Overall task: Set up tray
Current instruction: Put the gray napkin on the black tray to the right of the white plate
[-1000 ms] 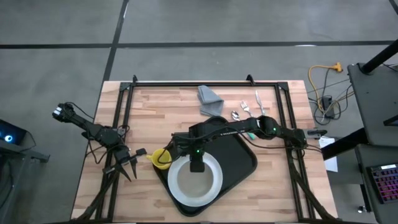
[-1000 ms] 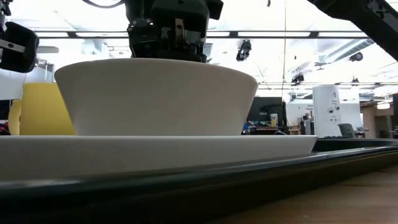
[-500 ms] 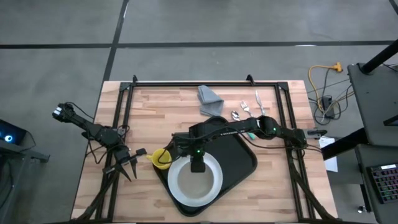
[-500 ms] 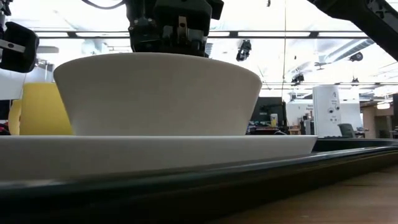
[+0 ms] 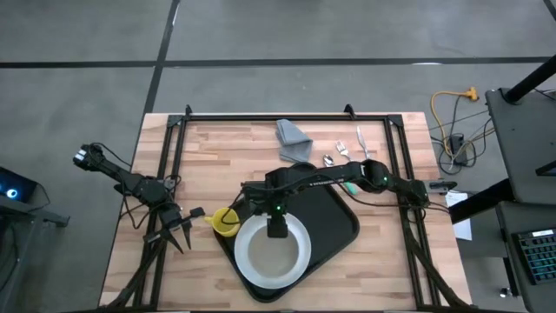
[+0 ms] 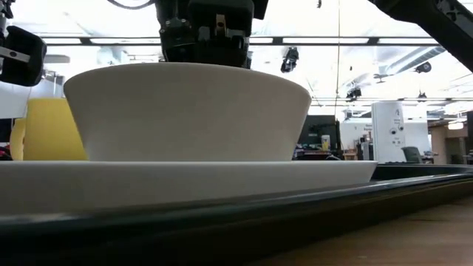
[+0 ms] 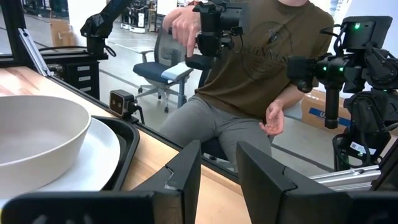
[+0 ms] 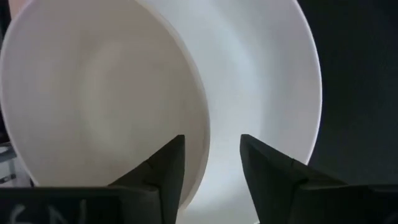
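The black tray (image 5: pixel 337 217) lies at the table's middle. A round white plate (image 8: pixel 273 93) rests flat on it, and a white bowl (image 6: pixel 185 111) stands by its base on the plate (image 6: pixel 185 181). My right gripper (image 8: pixel 211 168) hangs open just above the bowl's far rim, one finger over the bowl's inside and one over the plate, touching neither as far as shows. A yellow cup (image 5: pixel 224 222) stands on the tray at its left corner. My left gripper (image 5: pixel 178 233) waits open to the left of the cup.
A crumpled grey cloth (image 5: pixel 293 139) and some cutlery (image 5: pixel 343 153) lie on the wood behind the tray. Bare wood shows at the table's left and right. A seated person (image 7: pixel 249 62) is beyond the table's edge in the left wrist view.
My right gripper has opened off the bowl's far rim and risen a little. The bowl has shifted slightly and now stands level on the plate.
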